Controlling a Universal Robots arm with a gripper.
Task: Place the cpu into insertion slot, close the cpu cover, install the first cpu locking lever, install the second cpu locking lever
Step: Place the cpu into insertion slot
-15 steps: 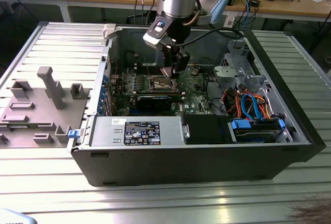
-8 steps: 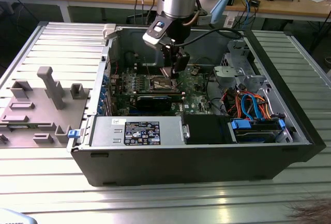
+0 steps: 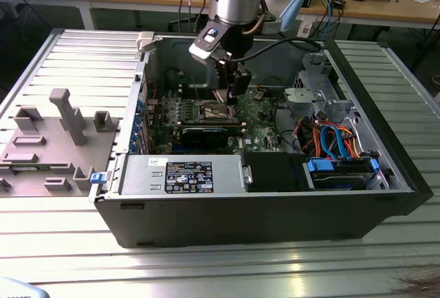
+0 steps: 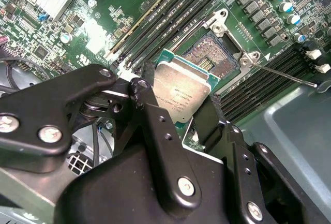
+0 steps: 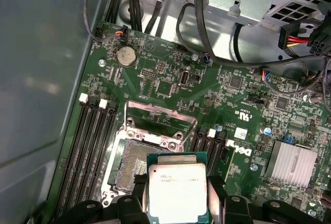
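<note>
You're on step one: jaws clamped on the chip (image 4: 181,92), the socket (image 4: 212,56) just beyond them (lid (image 5: 155,107) raised); seating likely calls for squared edges.

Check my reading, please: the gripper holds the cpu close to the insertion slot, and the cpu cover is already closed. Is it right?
One part is wrong: the cpu cover is open, swung up off the insertion slot, as the first wrist view shows. The rest stands: the gripper holds the cpu close to the slot.
</note>
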